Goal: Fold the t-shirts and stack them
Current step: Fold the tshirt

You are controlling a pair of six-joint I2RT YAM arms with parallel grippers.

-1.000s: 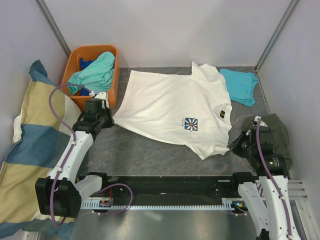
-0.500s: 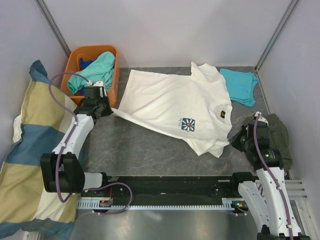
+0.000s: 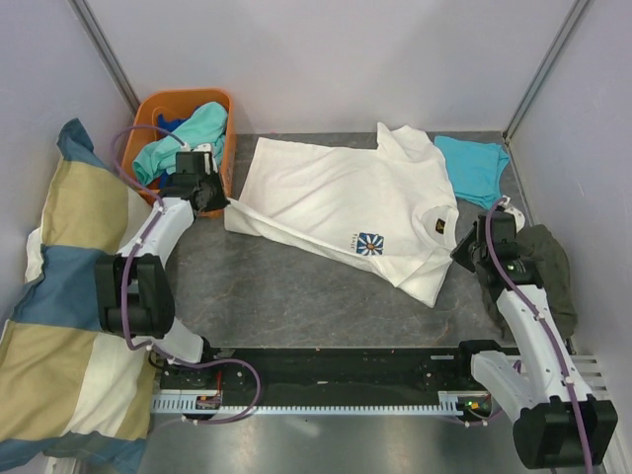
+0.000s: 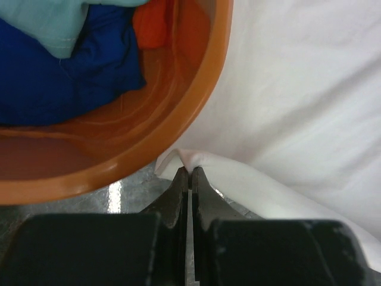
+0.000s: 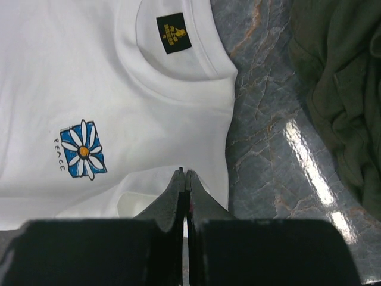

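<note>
The cream-white t-shirt (image 3: 336,202) lies spread on the grey table with its blue flower logo (image 3: 368,243) facing up. My left gripper (image 3: 213,198) is shut on the shirt's left corner beside the orange basket (image 3: 228,148); in the left wrist view the gripper (image 4: 189,171) pinches a white fold (image 4: 208,164). My right gripper (image 3: 463,253) is shut on the shirt's right edge, and the wrist view shows this gripper (image 5: 185,173) biting white cloth below the collar (image 5: 178,62). A turquoise tee (image 3: 474,168) lies at the far right. Mint-green (image 3: 193,133) and blue (image 3: 169,125) tees fill the basket.
A big yellow-and-blue checked pillow (image 3: 59,296) leans along the left wall. A dark green garment (image 3: 549,259) is bunched at the right wall, just beyond my right arm. Grey walls close in the back and both sides.
Both grippers have moved toward the back wall, drawing the shirt's near edge with them. The shirt's lower part has shifted up and its left corner now sits against the basket.
</note>
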